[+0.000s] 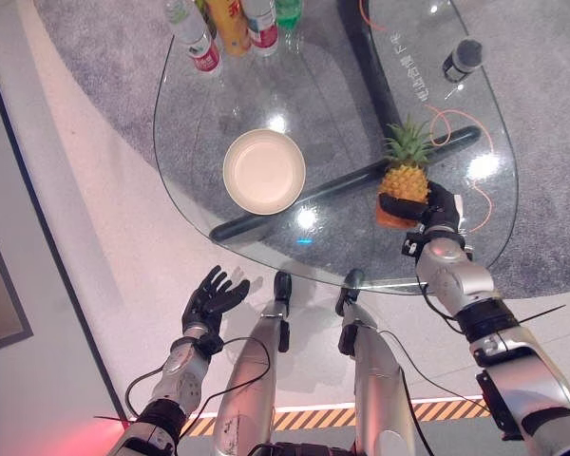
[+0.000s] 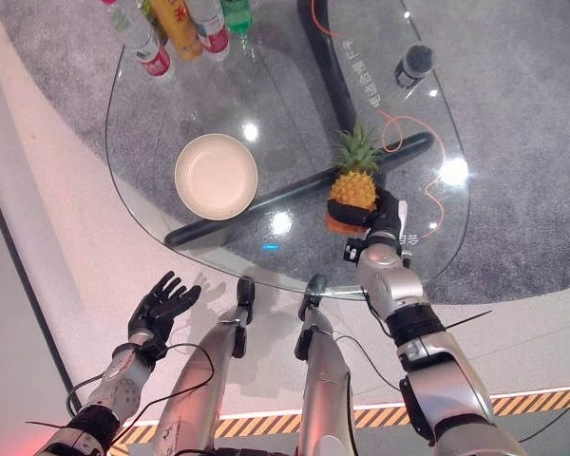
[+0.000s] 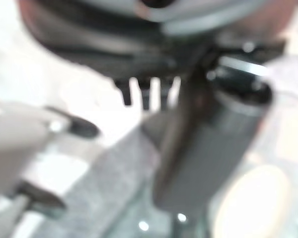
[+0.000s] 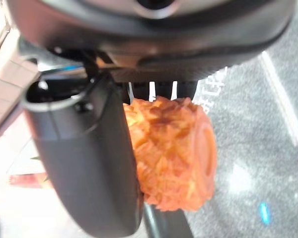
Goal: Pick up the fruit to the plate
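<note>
On the glass table (image 1: 218,114), well to the right of the empty plate (image 1: 264,171), the pineapple (image 1: 406,176) sat wrapped in the right hand (image 1: 435,211). Grasp looked done; carrying it to the plate remained. Below the plate, off the table, the left hand (image 1: 209,299) hung with fingers spread.

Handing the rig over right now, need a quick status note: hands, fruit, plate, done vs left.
Right hand: shut on the orange pineapple with green crown, near the right edge of the round glass table.
Left hand: open, moving, off the table over the floor.
Round cream plate: empty, at the table's centre-left.
Done: pineapple grasped.
Left: carry it left to the plate, release.
</note>
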Available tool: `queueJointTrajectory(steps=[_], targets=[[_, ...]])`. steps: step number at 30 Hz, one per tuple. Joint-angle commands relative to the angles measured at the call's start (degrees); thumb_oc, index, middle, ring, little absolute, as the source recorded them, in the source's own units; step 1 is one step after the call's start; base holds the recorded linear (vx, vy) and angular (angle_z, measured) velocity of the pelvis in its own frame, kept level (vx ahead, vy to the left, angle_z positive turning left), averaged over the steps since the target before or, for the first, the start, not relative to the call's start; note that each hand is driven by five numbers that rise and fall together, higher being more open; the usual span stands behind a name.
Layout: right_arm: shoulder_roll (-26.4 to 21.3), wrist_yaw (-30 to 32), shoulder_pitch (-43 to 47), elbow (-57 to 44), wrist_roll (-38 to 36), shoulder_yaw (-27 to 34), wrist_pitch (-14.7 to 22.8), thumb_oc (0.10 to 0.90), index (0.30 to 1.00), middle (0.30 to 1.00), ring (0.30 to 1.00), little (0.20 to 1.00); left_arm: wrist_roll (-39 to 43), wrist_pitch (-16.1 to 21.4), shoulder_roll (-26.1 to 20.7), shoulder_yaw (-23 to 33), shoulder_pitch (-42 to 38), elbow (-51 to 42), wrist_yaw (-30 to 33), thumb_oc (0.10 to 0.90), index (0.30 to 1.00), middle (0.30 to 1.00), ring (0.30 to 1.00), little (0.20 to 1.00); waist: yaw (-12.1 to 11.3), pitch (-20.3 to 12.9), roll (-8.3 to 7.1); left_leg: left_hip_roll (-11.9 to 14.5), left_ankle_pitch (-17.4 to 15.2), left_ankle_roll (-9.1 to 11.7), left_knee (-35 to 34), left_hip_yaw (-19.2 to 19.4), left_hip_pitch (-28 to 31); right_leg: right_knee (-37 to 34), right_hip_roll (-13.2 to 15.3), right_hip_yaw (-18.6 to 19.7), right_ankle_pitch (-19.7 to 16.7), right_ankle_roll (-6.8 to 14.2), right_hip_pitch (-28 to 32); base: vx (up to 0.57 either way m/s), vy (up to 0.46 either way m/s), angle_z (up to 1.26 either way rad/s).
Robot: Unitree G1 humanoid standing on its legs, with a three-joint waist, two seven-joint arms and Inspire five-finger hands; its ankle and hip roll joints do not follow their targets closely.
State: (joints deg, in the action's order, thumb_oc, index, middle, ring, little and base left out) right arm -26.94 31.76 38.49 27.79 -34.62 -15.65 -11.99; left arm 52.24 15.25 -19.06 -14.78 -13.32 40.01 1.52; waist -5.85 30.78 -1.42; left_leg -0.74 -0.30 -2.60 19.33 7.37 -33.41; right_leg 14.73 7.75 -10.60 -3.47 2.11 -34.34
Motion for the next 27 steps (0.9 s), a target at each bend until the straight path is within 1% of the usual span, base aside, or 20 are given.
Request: queueJointTrajectory(steps=[1, 4, 6, 7, 9, 10, 12, 13, 15, 16, 18, 19, 22, 23, 25, 27], targets=[[-2.0, 0.7, 0.4, -12.1, 6.3, 5.5, 7.7, 0.100, 0.300, 0.300, 0.300, 0.200, 1.1, 5.5, -0.8, 2.9, 2.4, -6.4, 1.7, 0.800, 0.900, 0.900, 0.900, 0.900, -0.2, -1.0, 0.89, -1.8, -3.9, 0.1, -0.8, 0.1, 4.9, 6.6, -2.8, -1.0, 4.4, 2.2, 3.7, 0.01, -0.050, 0.01], [-0.4, -1.9, -2.7, -17.4, 8.7, 6.3, 9.1, 0.100, 0.300, 0.300, 0.300, 0.200, 0.4, 6.7, -1.2, 3.8, 2.8, -10.9, 3.6, 0.800, 0.900, 0.900, 0.900, 0.900, 0.1, -1.0, 0.61, -1.8, -4.3, -0.1, -0.7, 0.1, 6.7, 6.7, -2.6, -1.1, 4.7, 2.3, 5.5, 0.03, -0.049, 0.00], [0.5, -5.2, -4.8, -20.6, 10.0, 6.5, 10.9, 0.100, 0.300, 0.300, 0.300, 0.200, 0.4, 7.7, -1.4, 4.7, 3.5, -14.1, 4.4, 0.800, 0.900, 0.900, 0.900, 0.900, 0.1, -1.0, 0.42, -1.7, -4.5, -0.3, -0.7, 0.1, 7.9, 6.8, -2.3, -1.5, 4.9, 2.3, 6.8, 0.03, -0.044, -0.02], [1.0, -6.6, -5.7, -22.2, 11.0, 6.4, 11.4, 0.100, 0.300, 0.300, 0.300, 0.200, 0.6, 7.8, -1.5, 5.0, 3.8, -15.6, 4.8, 0.800, 0.900, 0.900, 0.900, 0.900, 0.2, -1.0, 0.38, -1.7, -4.6, -0.3, -0.7, 0.1, 8.5, 6.8, -2.2, -1.6, 4.9, 2.3, 7.3, 0.03, -0.042, -0.02], [1.8, -11.3, -7.4, -25.6, 13.1, 5.9, 13.7, 0.100, 0.300, 0.300, 0.300, 0.200, 1.7, 7.3, -1.6, 5.7, 4.7, -18.8, 5.7, 0.800, 0.900, 0.900, 0.900, 0.900, 0.2, -1.0, 0.34, -1.8, -4.7, -0.4, -0.7, 0.1, 9.5, 6.7, -1.9, -2.0, 4.9, 2.3, 8.5, 0.04, -0.049, 0.00], [2.1, -13.1, -7.7, -27.3, 14.0, 5.6, 14.6, 0.100, 0.300, 0.300, 0.300, 0.200, 2.7, 7.2, -1.7, 6.1, 4.9, -20.4, 5.6, 0.800, 0.900, 0.900, 0.900, 0.900, 0.1, -1.0, 0.30, -1.8, -4.8, -0.5, -0.6, 0.0, 9.8, 6.8, -1.7, -2.1, 5.0, 2.3, 8.8, 0.04, -0.056, 0.01], [2.4, -15.2, -8.1, -29.1, 14.8, 5.3, 15.2, 0.100, 0.300, 0.300, 0.300, 0.200, 3.6, 6.9, -1.8, 6.6, 5.2, -22.5, 5.1, 0.800, 0.900, 0.900, 0.900, 0.900, 0.1, -1.0, 0.21, -1.9, -5.1, -0.5, -0.4, -0.1, 10.3, 6.9, -1.6, -2.3, 5.1, 2.3, 9.4, 0.03, -0.055, -0.01], [2.5, -18.0, -8.6, -30.2, 15.2, 4.7, 16.2, 0.100, 0.300, 0.300, 0.300, 0.200, 3.8, 6.9, -2.1, 6.8, 5.3, -25.1, 4.4, 0.800, 0.900, 0.900, 0.900, 0.900, -0.1, -1.0, 0.16, -1.9, -5.1, -0.6, -0.1, -0.1, 10.6, 6.9, -1.5, -2.5, 5.1, 2.2, 10.0, 0.02, -0.066, 0.00], [2.3, -21.1, -9.1, -31.6, 14.8, 4.2, 16.8, 0.100, 0.300, 0.300, 0.300, 0.200, 4.1, 5.9, -2.6, 6.4, 5.4, -29.0, 4.3, 0.800, 0.900, 0.900, 0.900, 0.900, -0.3, -1.0, 0.10, -2.0, -5.2, -0.6, 0.1, -0.2, 10.7, 6.9, -1.3, -2.9, 5.2, 2.2, 10.4, 0.02, -0.074, 0.02], [2.1, -24.2, -9.6, -32.7, 15.2, 3.7, 17.7, 0.100, 0.300, 0.300, 0.300, 0.200, 4.6, 4.3, -3.0, 6.4, 5.6, -31.9, 3.4, 0.800, 0.900, 0.900, 0.900, 0.900, -0.5, -1.0, -0.02, -1.9, -5.3, -0.6, 0.2, -0.3, 10.9, 6.9, -1.1, -3.3, 5.2, 2.3, 10.8, 0.02, -0.087, 0.03], [1.6, -27.5, -9.6, -35.1, 14.9, 2.8, 18.1, 0.100, 0.300, 0.300, 0.300, 0.200, 3.5, 3.0, -4.0, 5.8, 5.5, -35.8, 2.4, 0.800, 0.900, 0.900, 0.900, 0.900, -0.8, -1.0, -0.19, -2.0, -5.1, -0.7, 0.5, -0.5, 10.5, 6.9, -1.0, -3.8, 5.0, 2.2, 10.8, 0.00, -0.084, 0.04], [1.1, -30.3, -9.7, -36.4, 15.5, 2.1, 18.2, 0.100, 0.300, 0.300, 0.300, 0.200, 3.4, 2.0, -4.7, 5.1, 5.6, -38.2, 1.1, 0.800, 0.900, 0.900, 0.900, 0.900, -1.0, -1.0, -0.25, -2.1, -5.5, -0.7, 0.9, -0.7, 10.5, 7.1, -0.9, -4.0, 5.3, 2.2, 11.0, 0.00, -0.074, 0.07], [-0.6, -34.6, -9.8, -38.1, 16.5, 0.3, 19.0, 0.100, 0.300, 0.300, 0.300, 0.200, 5.4, -0.3, -6.3, 3.8, 5.1, -43.0, -2.6, 0.800, 0.900, 0.900, 0.900, 0.900, -1.3, -1.0, -0.36, -2.3, -5.3, -0.8, 1.3, -1.1, 9.9, 7.1, -0.7, -4.5, 4.8, 2.2, 10.8, 0.02, -0.063, 0.06], [-1.3, -36.4, -10.1, -38.7, 16.0, -0.4, 19.3, 0.100, 0.300, 0.300, 0.300, 0.200, 7.0, -1.1, -7.0, 3.4, 5.0, -44.5, -4.7, 0.800, 0.900, 0.900, 0.900, 0.900, -1.4, -1.0, -0.44, -2.4, -5.3, -0.9, 1.5, -1.2, 9.8, 7.1, -0.6, -4.7, 4.8, 2.2, 10.9, 0.01, -0.048, 0.03], [-2.0, -38.4, -10.6, -39.3, 15.6, -1.8, 19.7, 0.100, 0.300, 0.300, 0.300, 0.200, 8.7, -2.3, -7.8, 2.3, 4.8, -46.6, -7.1, 0.800, 0.900, 0.900, 0.900, 0.900, -1.5, -1.0, -0.55, -2.5, -5.7, -0.9, 1.9, -1.4, 9.8, 7.2, -0.6, -4.8, 5.0, 2.3, 11.1, 0.01, -0.045, 0.03], [-2.3, -39.6, -10.6, -40.0, 15.0, -2.9, 19.4, 0.100, 0.300, 0.300, 0.300, 0.200, 9.4, -2.6, -8.7, 1.6, 4.2, -48.2, -8.5, 0.800, 0.900, 0.900, 0.900, 0.900, -1.5, -1.0, -0.68, -2.6, -5.4, -1.0, 1.9, -1.5, 9.4, 6.8, -0.7, -4.7, 4.6, 2.2, 10.9, 0.00, -0.019, 0.02]])
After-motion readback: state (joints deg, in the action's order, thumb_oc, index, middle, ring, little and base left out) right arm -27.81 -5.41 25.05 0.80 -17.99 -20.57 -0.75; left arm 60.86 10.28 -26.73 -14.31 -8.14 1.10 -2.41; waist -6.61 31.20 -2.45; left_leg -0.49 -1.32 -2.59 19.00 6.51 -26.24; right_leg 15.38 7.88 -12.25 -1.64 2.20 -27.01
